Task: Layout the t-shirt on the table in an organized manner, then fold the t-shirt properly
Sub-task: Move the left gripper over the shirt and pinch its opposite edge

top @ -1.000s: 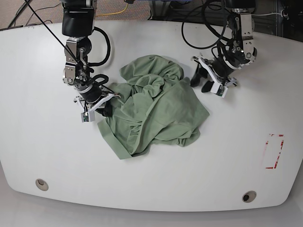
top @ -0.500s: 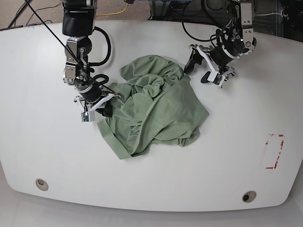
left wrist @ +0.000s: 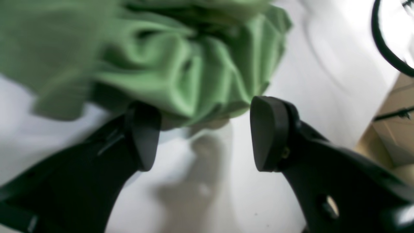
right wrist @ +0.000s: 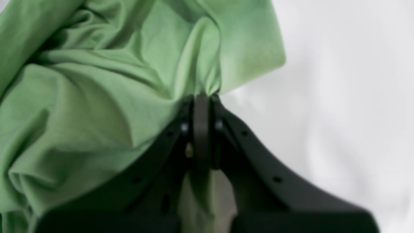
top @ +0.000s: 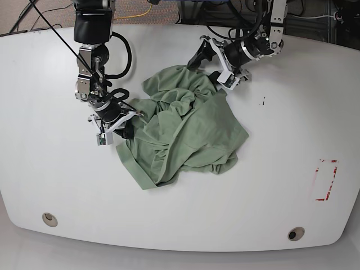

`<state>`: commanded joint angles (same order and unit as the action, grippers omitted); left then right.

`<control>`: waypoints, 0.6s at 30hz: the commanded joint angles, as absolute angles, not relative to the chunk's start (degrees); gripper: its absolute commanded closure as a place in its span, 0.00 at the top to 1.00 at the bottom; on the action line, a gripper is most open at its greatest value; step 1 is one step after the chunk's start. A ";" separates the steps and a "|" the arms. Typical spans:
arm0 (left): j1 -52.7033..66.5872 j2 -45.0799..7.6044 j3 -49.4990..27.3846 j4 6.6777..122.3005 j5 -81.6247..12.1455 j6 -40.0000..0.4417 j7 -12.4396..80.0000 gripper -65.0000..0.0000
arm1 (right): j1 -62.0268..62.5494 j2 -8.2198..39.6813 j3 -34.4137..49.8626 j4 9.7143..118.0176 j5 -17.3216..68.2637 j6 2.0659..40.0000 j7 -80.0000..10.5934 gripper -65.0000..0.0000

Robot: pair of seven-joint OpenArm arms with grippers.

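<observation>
Right now the table [top: 292, 129] is carrying the t-shirt [top: 185, 132] as a crumpled heap near its middle, so the laying-out step is barely under way. At the heap's left edge the right gripper [right wrist: 202, 100] is pinching a fold with its jaws pressed together, while at the heap's far edge the left gripper [left wrist: 202, 132] is hovering spread wide beside a bunched edge; I'd say it needs to close there before both arms pull apart.

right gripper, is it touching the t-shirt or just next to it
Touching. The right wrist view shows the right gripper with its jaws closed on a bunched fold of the t-shirt, cloth pinched between them.
</observation>
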<state>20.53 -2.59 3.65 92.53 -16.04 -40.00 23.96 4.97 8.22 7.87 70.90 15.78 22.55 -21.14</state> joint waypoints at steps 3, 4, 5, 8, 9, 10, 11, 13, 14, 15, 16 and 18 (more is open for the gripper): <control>19.82 -2.51 3.74 92.53 -16.04 -40.00 23.96 0.61 | 4.97 8.22 7.87 70.90 15.78 22.55 -21.14 0.00; 18.77 -2.51 3.74 92.53 -16.04 -40.00 24.04 0.61 | 4.97 8.22 7.87 70.90 15.78 22.55 -21.14 0.00; 18.42 -2.51 3.74 92.44 -16.04 -40.00 24.04 0.61 | 4.97 8.22 7.87 70.90 15.78 22.55 -21.14 0.00; 18.07 -2.51 3.74 91.38 -16.04 -40.00 23.96 0.61 | 4.97 8.22 7.87 70.90 15.78 22.55 -21.14 0.00; 17.89 -2.51 3.74 90.95 -16.13 -40.00 23.96 0.61 | 4.97 8.22 7.87 70.90 15.78 22.55 -21.14 0.00; 17.45 -2.51 3.74 90.51 -16.13 -40.00 23.96 0.61 | 4.97 8.22 7.87 70.90 15.78 22.55 -21.14 0.00; 16.40 -2.51 3.74 89.89 -16.13 -40.00 23.96 0.61 | 4.97 8.22 7.87 70.90 15.78 22.55 -21.14 0.00; 15.16 -2.51 3.65 88.75 -16.22 -40.00 23.96 0.61 | 4.97 8.22 7.87 70.90 15.78 22.55 -21.14 0.00; 14.99 -2.51 3.65 87.78 -16.22 -40.00 23.96 0.61 | 4.97 8.22 7.87 70.90 15.78 22.55 -21.14 0.00; 14.90 -2.51 3.65 87.43 -16.22 -40.00 23.87 0.61 | 4.97 8.22 7.87 70.90 15.78 22.55 -21.14 0.00; 14.81 -2.51 3.65 86.99 -16.31 -40.00 23.87 0.61 | 4.97 8.22 7.87 70.90 15.78 22.55 -21.14 0.00; 14.37 -2.51 3.65 86.81 -16.31 -40.00 23.87 0.61 | 4.97 8.22 7.87 70.90 15.78 22.55 -21.14 0.00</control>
